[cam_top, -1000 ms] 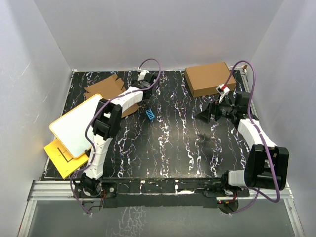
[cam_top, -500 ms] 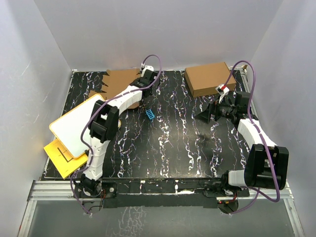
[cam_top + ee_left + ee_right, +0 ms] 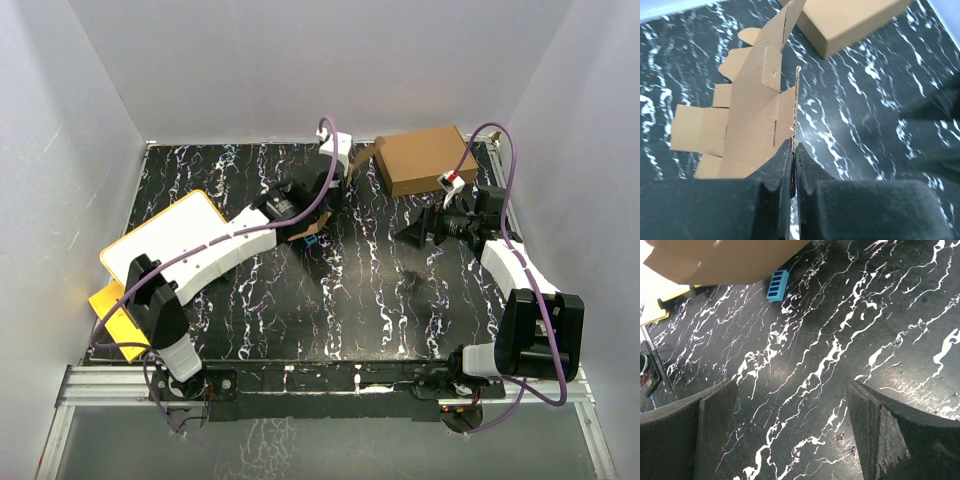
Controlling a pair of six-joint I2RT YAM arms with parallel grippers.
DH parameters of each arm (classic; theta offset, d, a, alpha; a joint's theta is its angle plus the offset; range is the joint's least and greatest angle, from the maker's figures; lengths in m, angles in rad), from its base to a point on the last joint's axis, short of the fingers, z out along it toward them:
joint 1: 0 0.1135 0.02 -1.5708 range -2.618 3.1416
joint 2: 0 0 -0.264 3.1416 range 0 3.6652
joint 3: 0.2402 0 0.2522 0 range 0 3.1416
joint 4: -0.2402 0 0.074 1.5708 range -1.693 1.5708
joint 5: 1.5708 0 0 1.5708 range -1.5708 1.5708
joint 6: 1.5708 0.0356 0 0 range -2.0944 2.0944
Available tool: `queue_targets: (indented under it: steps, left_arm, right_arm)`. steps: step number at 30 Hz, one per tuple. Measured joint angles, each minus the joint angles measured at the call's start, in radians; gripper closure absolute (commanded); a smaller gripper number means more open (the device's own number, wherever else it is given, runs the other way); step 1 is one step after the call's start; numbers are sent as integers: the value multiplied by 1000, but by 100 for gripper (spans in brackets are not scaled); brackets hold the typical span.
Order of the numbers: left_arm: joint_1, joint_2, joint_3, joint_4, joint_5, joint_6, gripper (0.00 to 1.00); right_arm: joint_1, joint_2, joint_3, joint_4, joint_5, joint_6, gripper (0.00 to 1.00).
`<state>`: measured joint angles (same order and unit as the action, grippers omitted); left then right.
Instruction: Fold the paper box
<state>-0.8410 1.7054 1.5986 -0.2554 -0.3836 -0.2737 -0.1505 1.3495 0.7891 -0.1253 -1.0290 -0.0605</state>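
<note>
The paper box [image 3: 752, 115] is a flat brown die-cut sheet with flaps and tabs, lifted and turned edge-on. My left gripper [image 3: 794, 150] is shut on its near edge. From above, the left gripper [image 3: 322, 195] is at the back centre and the paper box [image 3: 358, 160] rises beside the arm. My right gripper [image 3: 405, 235] hovers open over the table right of centre. In the right wrist view, the right gripper [image 3: 792, 385] holds nothing, and the paper box [image 3: 725, 260] shows at the top left.
A larger ready-made brown box [image 3: 425, 158] lies at the back right, just beyond the sheet. A small blue ribbed piece [image 3: 312, 240] lies below the left gripper. A white board with a yellow rim [image 3: 165, 245] and a yellow sheet [image 3: 110, 305] sit at the left edge.
My left gripper closed on the sheet and swung it from the back left towards the centre, lifting it off the table and turning it on edge. The right arm stayed still.
</note>
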Motion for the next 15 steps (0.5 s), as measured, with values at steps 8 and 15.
queue_targets:
  steps: [8, 15]
  left_arm:
    - [-164, -52, -201, 62, 80, -63, 100]
    - [-216, -52, -313, 130, 177, -143, 82]
  right_arm:
    - [-55, 0, 2, 2, 92, 42, 2]
    - [-134, 0, 2, 34, 80, 110, 2]
